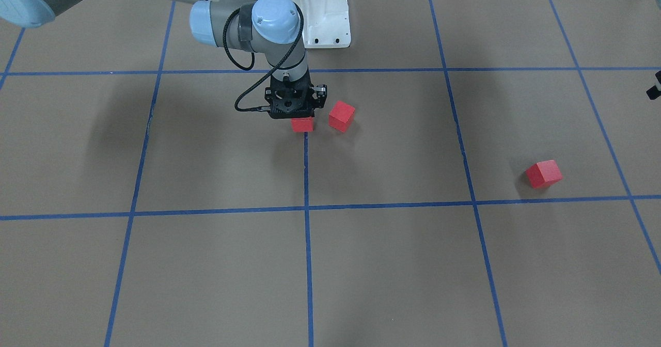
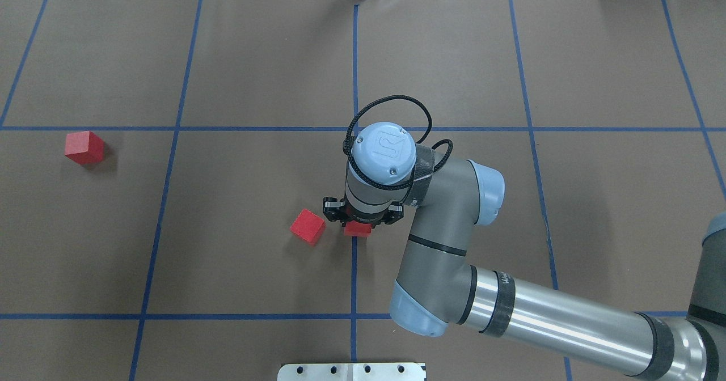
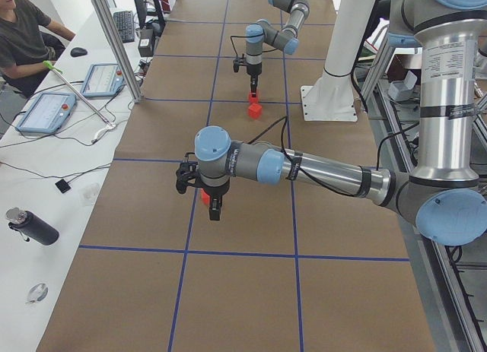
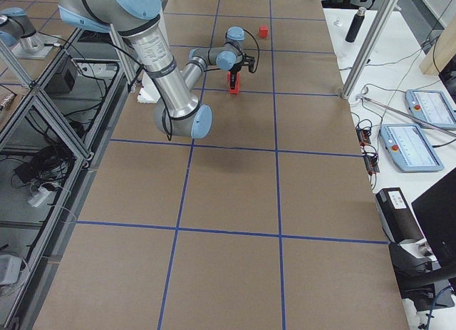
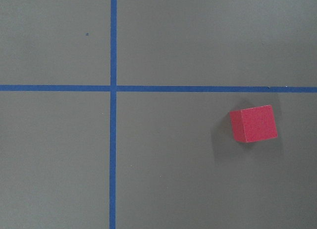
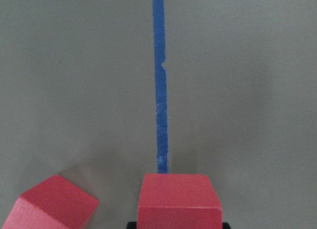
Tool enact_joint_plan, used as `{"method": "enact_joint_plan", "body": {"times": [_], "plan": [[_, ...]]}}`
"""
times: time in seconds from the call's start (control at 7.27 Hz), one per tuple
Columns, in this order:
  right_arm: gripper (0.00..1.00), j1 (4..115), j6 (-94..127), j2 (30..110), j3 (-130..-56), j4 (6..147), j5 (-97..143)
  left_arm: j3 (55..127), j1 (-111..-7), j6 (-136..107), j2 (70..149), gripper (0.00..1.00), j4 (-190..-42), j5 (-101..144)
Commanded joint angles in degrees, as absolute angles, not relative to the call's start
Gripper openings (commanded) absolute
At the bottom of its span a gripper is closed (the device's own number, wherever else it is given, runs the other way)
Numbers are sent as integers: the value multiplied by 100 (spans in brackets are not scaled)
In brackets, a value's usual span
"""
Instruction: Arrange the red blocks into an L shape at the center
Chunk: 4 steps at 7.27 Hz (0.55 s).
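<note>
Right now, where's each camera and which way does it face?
Front-facing: across table, facing base; right arm shows.
Overhead: behind the shoulders, downward; right arm.
Exterior left: table's left end; left arm nearest.
Exterior right: right end; right arm nearest.
Left wrist: down, one red block; no body.
Right wrist: down, two blocks; almost no body.
First two share three blocks.

You have soft, even light from overhead: the table [image 1: 392, 264] looks bright and matte with no glare, and the arm [image 1: 279, 32] and each block [image 1: 543, 174] cast only faint, blurry-edged shadows. The one shine is a streak along the arm's metal tube [image 2: 556, 313], and the tape lines [image 1: 308, 264] run crisp and straight to your frame edges.
</note>
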State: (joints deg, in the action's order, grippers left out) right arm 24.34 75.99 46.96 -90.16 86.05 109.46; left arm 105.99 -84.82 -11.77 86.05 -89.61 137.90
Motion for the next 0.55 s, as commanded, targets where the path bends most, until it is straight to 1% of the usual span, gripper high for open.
{"method": "enact_joint_plan", "body": {"times": [0.0, 0.14, 0.28, 0.41], "plan": [[0, 2382, 7568, 4640, -8930, 8604, 10907, 10600, -8481, -1178, 8604, 100, -8965, 13799], [0, 2382, 7567, 4632, -8921, 8604, 10907, 10608, -8481, -1178, 8604, 100, -8965, 13799], [51, 2382, 7559, 4641, -8921, 8613, 10907, 10617, -8481, -1178, 8604, 100, -8965, 13799], [99, 2382, 7567, 4632, -8921, 8613, 10907, 10617, -8481, -1195, 8604, 100, -8965, 13799]]}}
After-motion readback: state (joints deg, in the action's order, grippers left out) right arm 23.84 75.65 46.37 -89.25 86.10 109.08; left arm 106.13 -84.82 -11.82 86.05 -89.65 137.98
